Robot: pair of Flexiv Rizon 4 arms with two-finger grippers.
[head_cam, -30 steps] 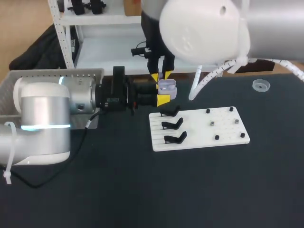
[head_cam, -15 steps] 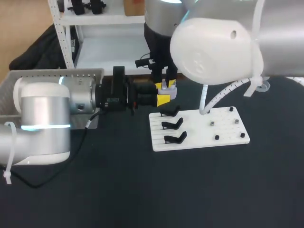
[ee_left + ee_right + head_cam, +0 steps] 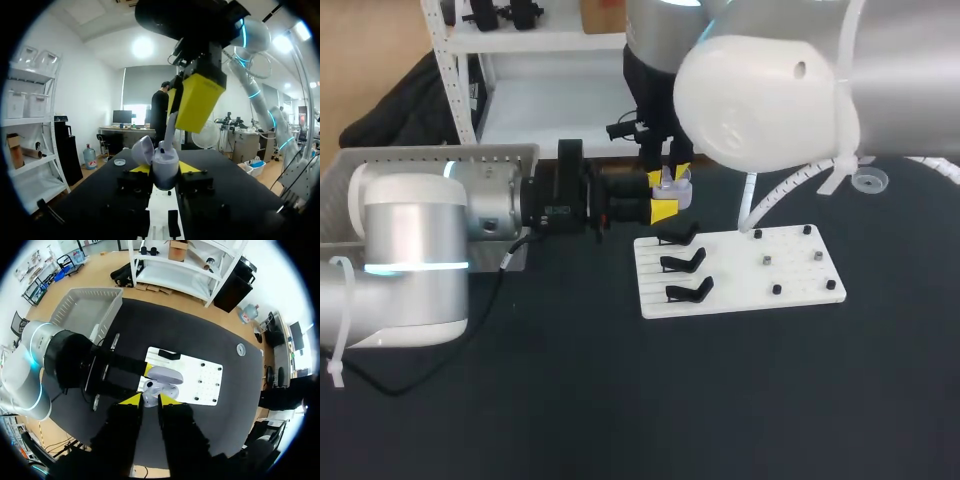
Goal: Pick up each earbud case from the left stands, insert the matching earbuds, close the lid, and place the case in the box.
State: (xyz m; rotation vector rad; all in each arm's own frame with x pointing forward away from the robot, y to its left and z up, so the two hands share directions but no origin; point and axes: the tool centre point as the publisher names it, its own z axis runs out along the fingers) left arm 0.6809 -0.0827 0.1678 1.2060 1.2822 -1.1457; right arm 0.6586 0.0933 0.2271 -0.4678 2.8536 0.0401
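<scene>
right hand (image 3: 666,171) lowered to earbud case (image 3: 671,190) | left hand (image 3: 165,169) clamps it

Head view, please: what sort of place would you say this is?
Probably a robotics lab bench: a black table, a white board of black stands, and a grey box.

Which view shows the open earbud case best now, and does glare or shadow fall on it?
Left wrist view: earbud case close and evenly lit, bright glare well above it. Head view: right arm crowds it, case small. Right wrist view: case lit, no shadow across it.
</scene>
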